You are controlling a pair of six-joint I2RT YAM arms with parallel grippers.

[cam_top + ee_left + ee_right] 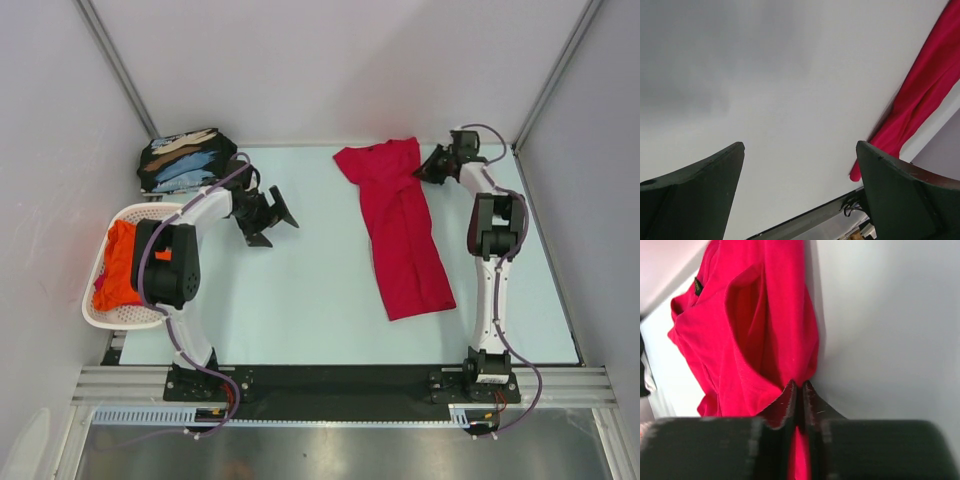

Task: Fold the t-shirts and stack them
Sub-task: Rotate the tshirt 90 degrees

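The crimson red t-shirt [400, 230] lies folded lengthwise as a long strip on the right half of the table, collar end at the back. My right gripper [434, 165] is at that shirt's back right corner. Its jaws are shut on a fold of the red cloth [765, 315], which shows between the fingers of the right gripper [800, 385]. My left gripper [272, 218] hovers open over bare table left of centre, nothing between its fingers [700, 185]; the red t-shirt [920, 95] is off to its side. Folded black t-shirts [185, 158] with blue and tan prints lie at the back left.
A white perforated basket [97, 312] at the left table edge holds an orange t-shirt [122, 265]. Grey walls close in the table on three sides. The black rail [340, 385] with both arm bases runs along the near edge.
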